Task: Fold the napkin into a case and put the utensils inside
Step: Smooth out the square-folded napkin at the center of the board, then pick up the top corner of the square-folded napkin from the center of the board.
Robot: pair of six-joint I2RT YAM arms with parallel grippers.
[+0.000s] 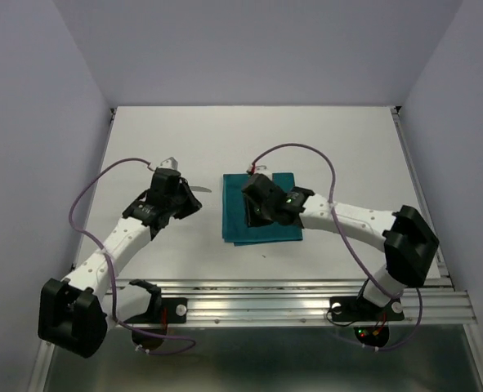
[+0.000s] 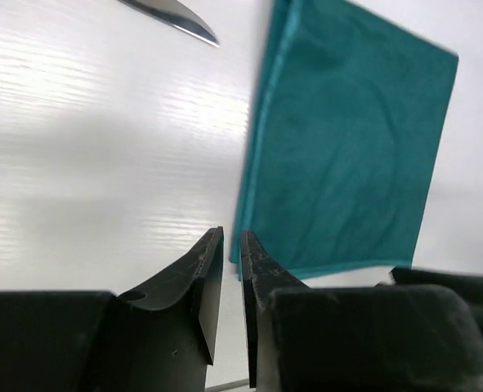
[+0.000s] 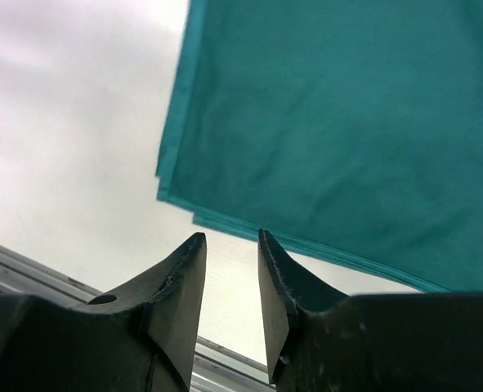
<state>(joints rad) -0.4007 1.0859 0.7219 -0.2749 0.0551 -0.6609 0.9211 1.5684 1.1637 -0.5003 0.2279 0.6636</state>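
The left gripper [image 2: 231, 234] and right gripper [image 3: 229, 238], each spread a little and empty, should pinch the napkin's [image 3: 331, 122] corners low and fold straight.

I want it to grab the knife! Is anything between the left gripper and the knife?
No, nothing visible. Only bare table lies between the left gripper and the knife. The napkin sits off to one side, not in the path.

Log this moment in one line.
napkin: folded, flat | knife: outside napkin | left hand: empty | right hand: empty, above napkin
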